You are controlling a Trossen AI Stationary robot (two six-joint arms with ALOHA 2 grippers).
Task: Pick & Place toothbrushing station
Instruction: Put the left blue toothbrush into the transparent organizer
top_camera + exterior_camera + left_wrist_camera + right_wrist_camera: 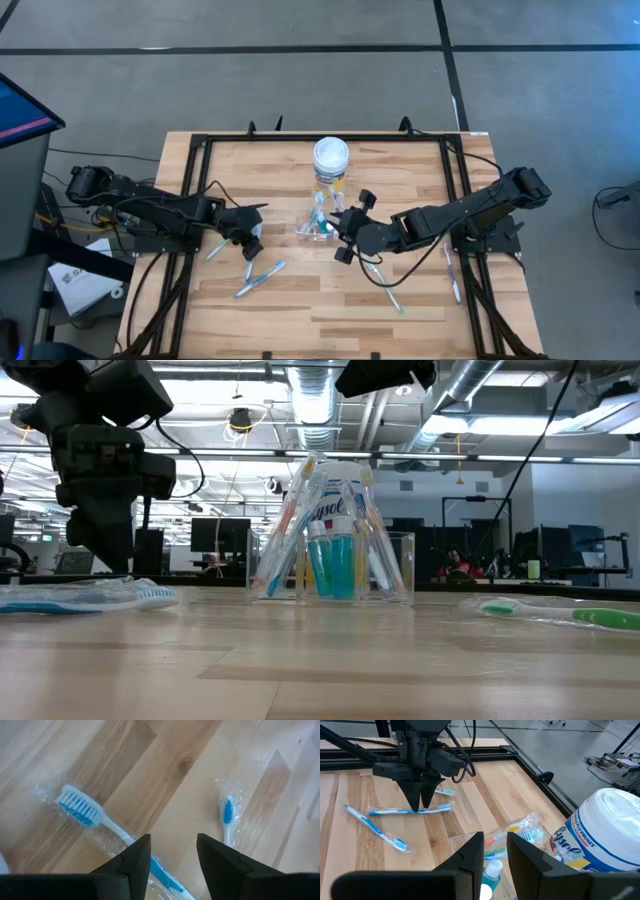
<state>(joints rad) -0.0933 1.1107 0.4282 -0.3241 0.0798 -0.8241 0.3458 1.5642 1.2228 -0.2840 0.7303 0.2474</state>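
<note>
A clear plastic cup (316, 228) (385, 565) stands mid-table, holding several wrapped toothbrushes and a teal tube (332, 565). My right gripper (495, 840) hovers nearly closed just over the cup's rim, with nothing between its fingers. Left of the cup, my left gripper (172, 842) (421, 806) points down, open, over a wrapped blue-white toothbrush (82, 810) (395, 811) that lies flat on the wood. The brush handle runs under one finger and into the gap. A second blue toothbrush (228, 815) lies beside it and a third (375, 827) nearer the front edge. My left gripper stands with its fingertips (418, 805) right at the blue-white toothbrush's handle (157, 870), coming from above. Whether they touch the handle or its wrapper I cannot tell. The toothbrush lies flat on the table.
A white-lidded yellow jar (331, 158) (605, 835) stands just behind the cup. A green toothbrush and a pink one (452, 270) lie on the right half of the table. A black frame (200, 150) runs along the table's edges.
</note>
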